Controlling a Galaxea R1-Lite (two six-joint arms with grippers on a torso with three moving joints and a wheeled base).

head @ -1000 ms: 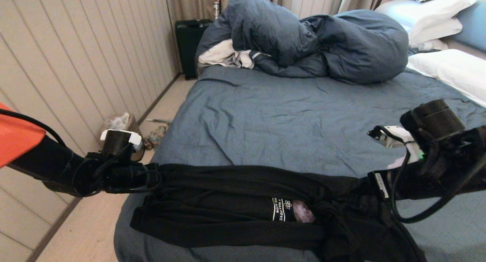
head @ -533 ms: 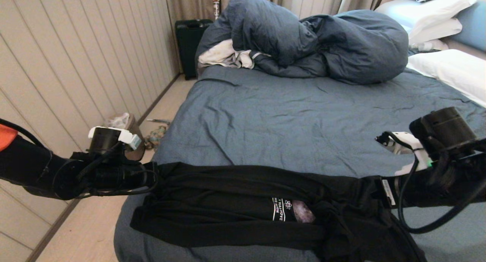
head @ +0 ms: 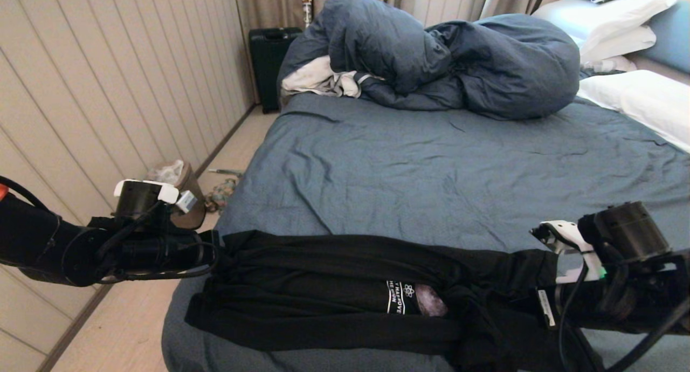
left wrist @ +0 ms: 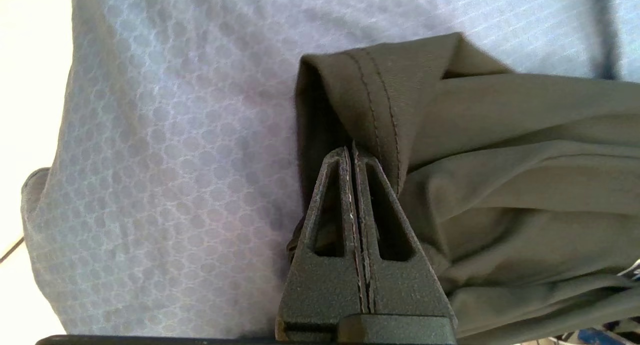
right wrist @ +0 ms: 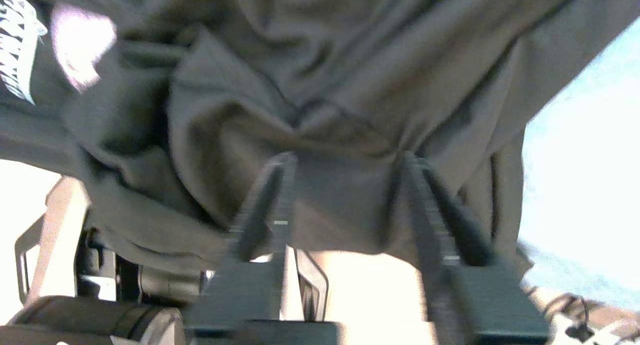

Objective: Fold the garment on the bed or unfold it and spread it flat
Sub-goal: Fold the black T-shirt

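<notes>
A: Where is the garment (head: 334,294)?

B: It lies bunched in a long black band across the near edge of the bed (head: 431,167), well apart from the slate-blue duvet (head: 458,59) heaped at the far side. A small patch of white lettering (head: 396,296) and grey print shows about the middle of the band.

A: And the left hand (head: 213,250)?

B: It is at the end of the garment that hangs nearest the panelled wall (head: 108,81), at the bed's corner. In the left wrist view its fingers (left wrist: 345,195) are pressed flat together, clenched on a stitched hem of the garment (left wrist: 500,160), with the bed's sheet (left wrist: 175,160) behind.

A: The right hand (head: 531,302)?

B: It is at the garment's other end, on the side of the white pillows (head: 641,100). In the right wrist view its two fingers (right wrist: 270,200) stand apart, released, their tips against a loose fold of the garment (right wrist: 325,85). No cloth is pinched between them.

A: Anything else near the duvet?

B: A white-grey cloth (head: 318,78) lies tucked against it, on the wall side.
</notes>
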